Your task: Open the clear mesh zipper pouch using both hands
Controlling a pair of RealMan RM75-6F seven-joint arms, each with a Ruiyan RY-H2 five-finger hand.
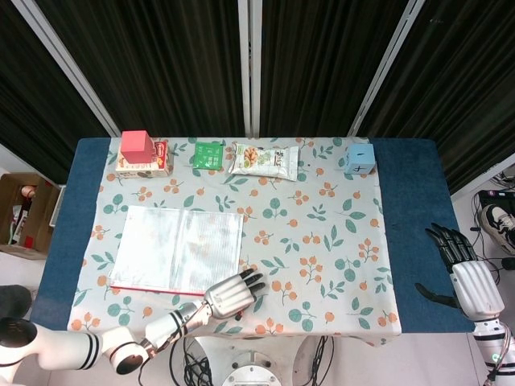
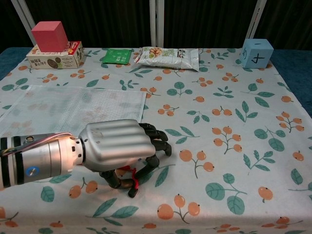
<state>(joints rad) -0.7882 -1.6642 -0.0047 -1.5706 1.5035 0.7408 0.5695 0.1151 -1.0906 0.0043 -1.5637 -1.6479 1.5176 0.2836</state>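
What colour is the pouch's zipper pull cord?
Red; the pull cord shows best in the chest view, under the left hand.
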